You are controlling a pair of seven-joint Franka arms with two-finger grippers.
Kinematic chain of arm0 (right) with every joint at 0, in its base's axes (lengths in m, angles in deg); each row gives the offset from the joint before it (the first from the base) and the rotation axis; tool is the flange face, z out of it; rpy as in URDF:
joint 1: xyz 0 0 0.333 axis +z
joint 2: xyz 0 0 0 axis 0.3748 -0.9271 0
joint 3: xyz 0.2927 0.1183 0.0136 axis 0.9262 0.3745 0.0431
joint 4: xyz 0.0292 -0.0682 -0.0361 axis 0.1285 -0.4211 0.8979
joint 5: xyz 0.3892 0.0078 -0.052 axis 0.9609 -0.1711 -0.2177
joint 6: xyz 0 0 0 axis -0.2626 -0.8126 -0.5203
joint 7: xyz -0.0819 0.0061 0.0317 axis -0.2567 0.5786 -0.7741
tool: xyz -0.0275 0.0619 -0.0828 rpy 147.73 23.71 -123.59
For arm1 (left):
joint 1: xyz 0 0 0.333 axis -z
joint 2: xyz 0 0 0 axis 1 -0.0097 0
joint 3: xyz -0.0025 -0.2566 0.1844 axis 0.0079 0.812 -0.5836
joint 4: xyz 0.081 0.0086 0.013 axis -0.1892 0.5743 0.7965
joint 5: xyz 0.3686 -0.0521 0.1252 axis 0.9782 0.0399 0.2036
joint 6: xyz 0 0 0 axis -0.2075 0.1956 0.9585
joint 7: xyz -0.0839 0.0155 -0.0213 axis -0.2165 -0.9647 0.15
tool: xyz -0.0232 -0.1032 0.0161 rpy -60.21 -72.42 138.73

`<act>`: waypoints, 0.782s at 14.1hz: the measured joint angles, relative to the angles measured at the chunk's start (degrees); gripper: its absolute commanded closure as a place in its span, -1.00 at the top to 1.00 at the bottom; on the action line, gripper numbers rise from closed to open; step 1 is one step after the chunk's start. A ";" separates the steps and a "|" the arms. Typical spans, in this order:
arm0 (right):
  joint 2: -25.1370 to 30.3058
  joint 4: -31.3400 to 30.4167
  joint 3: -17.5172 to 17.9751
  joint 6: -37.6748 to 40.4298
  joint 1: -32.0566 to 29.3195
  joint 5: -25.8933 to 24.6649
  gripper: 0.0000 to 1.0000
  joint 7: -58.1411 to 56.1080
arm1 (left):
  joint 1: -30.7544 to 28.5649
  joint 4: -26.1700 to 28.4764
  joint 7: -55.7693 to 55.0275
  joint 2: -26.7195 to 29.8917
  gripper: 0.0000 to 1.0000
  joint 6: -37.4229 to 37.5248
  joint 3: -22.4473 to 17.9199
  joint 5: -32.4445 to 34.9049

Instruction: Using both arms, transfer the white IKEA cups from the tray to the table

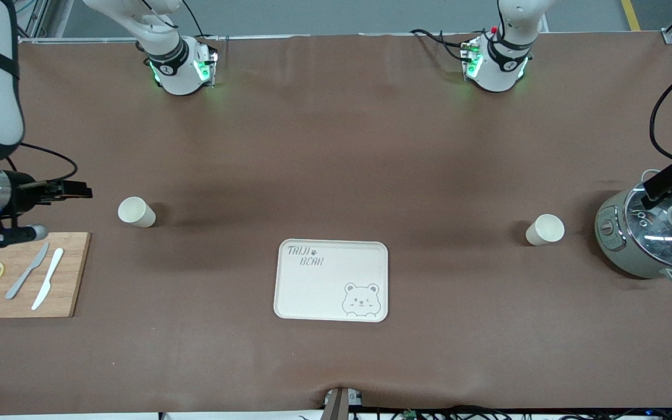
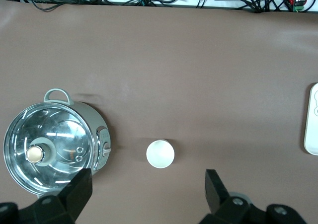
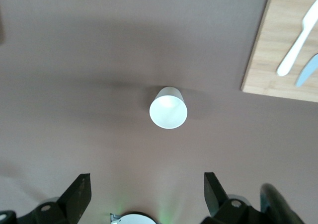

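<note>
Two white IKEA cups stand upright on the brown table, apart from the tray. One cup point(image 1: 136, 212) point(image 3: 168, 108) is toward the right arm's end, beside the cutting board. The other cup point(image 1: 545, 229) point(image 2: 160, 154) is toward the left arm's end, next to the pot. My right gripper point(image 1: 81, 191) point(image 3: 146, 193) hangs open and empty, high over the table by the board's edge and off to the side of its cup. My left gripper point(image 1: 662, 182) point(image 2: 148, 188) hangs open and empty above the pot's lid, also clear of its cup.
A cream bear tray point(image 1: 331, 280) point(image 2: 313, 119) lies mid-table, nearer the front camera than the cups. A wooden cutting board point(image 1: 21, 274) point(image 3: 283, 50) carries two knives and lemon slices. A grey-green pot point(image 1: 651, 239) point(image 2: 49, 144) with a glass lid stands at the left arm's end.
</note>
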 measured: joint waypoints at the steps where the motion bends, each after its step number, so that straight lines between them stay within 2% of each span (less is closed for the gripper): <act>1: -0.13 3.51 0.00 1.36 0.11 0.00 1.00 0.00 | 0.02 -0.06 0.00 0.11 1.00 0.00 0.14 0.00; 3: 0.07 9.03 0.15 3.35 0.43 0.11 1.00 0.00 | 0.07 -0.21 0.00 1.00 1.00 0.13 0.33 0.00; 5: 1.54 11.78 0.32 6.40 1.33 0.15 1.00 0.04 | 0.10 -0.22 0.00 2.05 1.00 1.60 0.38 0.00; 8: 5.26 12.18 0.33 10.18 2.65 0.15 1.00 1.12 | 0.14 -0.21 0.00 2.44 1.00 2.41 0.89 -0.01; 11: 7.60 11.18 0.31 10.80 2.78 0.15 1.00 1.27 | 0.32 -0.23 0.00 3.45 1.00 2.51 1.07 -0.04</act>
